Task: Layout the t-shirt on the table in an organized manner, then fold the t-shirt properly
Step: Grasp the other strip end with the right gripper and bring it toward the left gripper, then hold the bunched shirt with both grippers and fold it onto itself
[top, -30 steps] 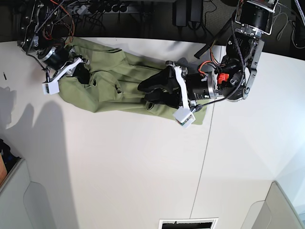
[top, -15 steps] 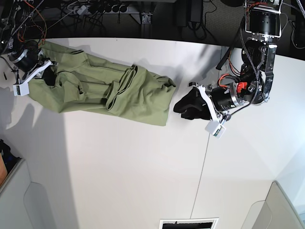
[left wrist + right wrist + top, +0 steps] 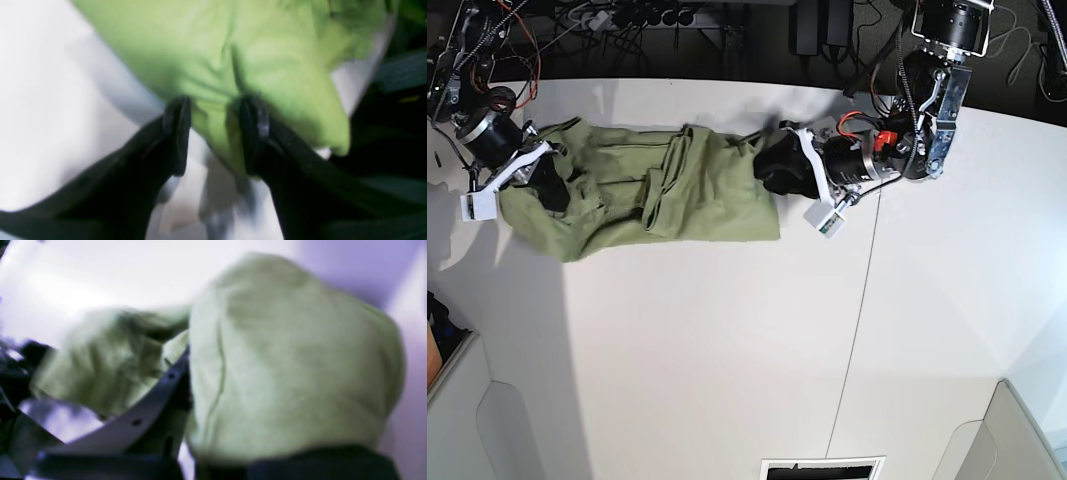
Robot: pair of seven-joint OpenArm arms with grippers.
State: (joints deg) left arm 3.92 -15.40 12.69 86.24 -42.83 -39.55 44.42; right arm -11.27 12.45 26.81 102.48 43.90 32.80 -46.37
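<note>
The olive-green t-shirt (image 3: pixel 697 190) lies stretched in a wrinkled band along the far part of the white table (image 3: pixel 727 350). My right gripper (image 3: pixel 545 185) is at the shirt's left end, shut on the cloth. In the right wrist view the t-shirt (image 3: pixel 283 356) drapes over a grey finger (image 3: pixel 143 413). My left gripper (image 3: pixel 772 172) is at the shirt's right edge. In the left wrist view the left gripper (image 3: pixel 214 106) is open, and a corner of the t-shirt (image 3: pixel 233 50) lies between its black fingers (image 3: pixel 176 133) with bare table below.
A thin dark seam (image 3: pixel 857 300) crosses the table right of the shirt. Cables and a power strip (image 3: pixel 627 15) run behind the far edge. Grey panels stand at the near left (image 3: pixel 467 420) and near right (image 3: pixel 1007 440) corners.
One second ago the left gripper was on the shirt. It then pulled off to the right and has come back to the right edge. The right gripper dragged the shirt leftward.
</note>
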